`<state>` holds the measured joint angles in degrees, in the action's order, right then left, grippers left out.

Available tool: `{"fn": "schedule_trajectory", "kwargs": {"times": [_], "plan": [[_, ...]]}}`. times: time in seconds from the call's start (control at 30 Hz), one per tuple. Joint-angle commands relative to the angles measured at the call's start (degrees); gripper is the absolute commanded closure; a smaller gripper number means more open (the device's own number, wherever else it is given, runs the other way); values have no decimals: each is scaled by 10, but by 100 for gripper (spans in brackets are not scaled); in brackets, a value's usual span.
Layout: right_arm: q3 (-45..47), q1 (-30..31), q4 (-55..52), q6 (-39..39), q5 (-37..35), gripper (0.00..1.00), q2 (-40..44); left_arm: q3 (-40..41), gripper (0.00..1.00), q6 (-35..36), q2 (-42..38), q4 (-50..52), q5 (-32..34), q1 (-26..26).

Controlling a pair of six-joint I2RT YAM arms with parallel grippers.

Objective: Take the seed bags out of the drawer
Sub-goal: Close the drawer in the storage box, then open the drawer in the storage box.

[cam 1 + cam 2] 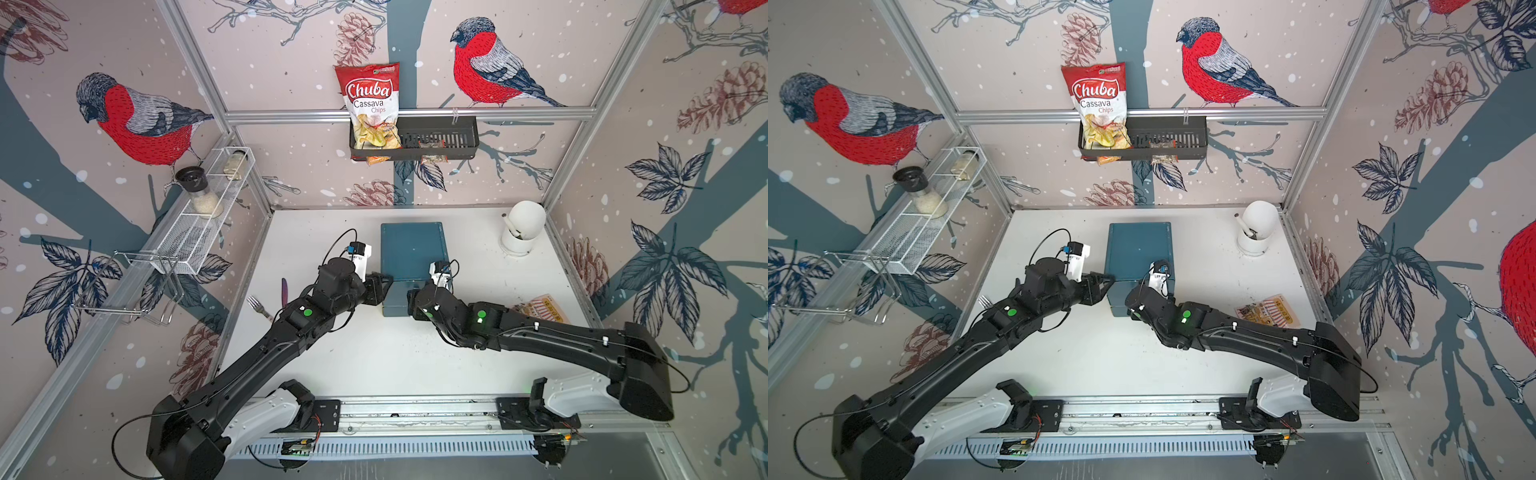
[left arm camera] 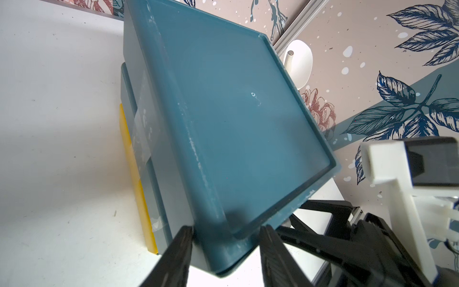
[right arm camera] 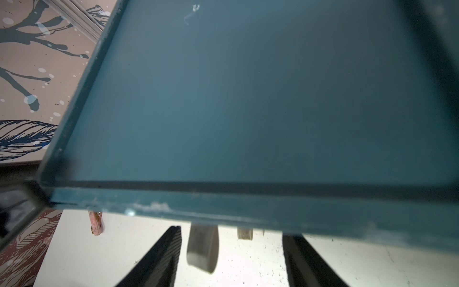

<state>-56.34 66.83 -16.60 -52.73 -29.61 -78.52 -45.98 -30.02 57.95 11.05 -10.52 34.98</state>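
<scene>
A teal drawer unit (image 1: 413, 253) (image 1: 1140, 249) stands mid-table; its inside is hidden. My left gripper (image 1: 384, 286) (image 2: 226, 231) is shut on the unit's front left corner, one finger on each side of it. At the unit's front, my right gripper (image 1: 410, 304) (image 3: 232, 236) is open, and the grey drawer handle (image 3: 202, 248) hangs between its fingers untouched. One seed bag (image 1: 1268, 311), orange-yellow with a striped awning, lies flat on the table to the right; in a top view the right arm partly covers this seed bag (image 1: 546, 308).
A fork (image 1: 259, 306) and a purple utensil (image 1: 284, 291) lie left of the left arm. A white holder (image 1: 521, 230) stands at the back right. On the back wall a black basket (image 1: 457, 124) holds the Chuba bag (image 1: 372, 95). A wire rack (image 1: 195, 237) hangs on the left wall.
</scene>
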Motion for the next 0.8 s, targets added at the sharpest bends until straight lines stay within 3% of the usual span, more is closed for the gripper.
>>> {"fn": "schedule_trajectory", "kwargs": {"times": [0.0,0.53,0.77], "plan": [[2,-3,5,-7,-3,30,-1,5,52,0,-3,19,-7,0],[37,-3,-5,-35,9,29,28,1,52,-12,-10,18,-14,0],[64,40,7,-57,-7,32,65,-38,43,-33,-13,19,0,-7]]}}
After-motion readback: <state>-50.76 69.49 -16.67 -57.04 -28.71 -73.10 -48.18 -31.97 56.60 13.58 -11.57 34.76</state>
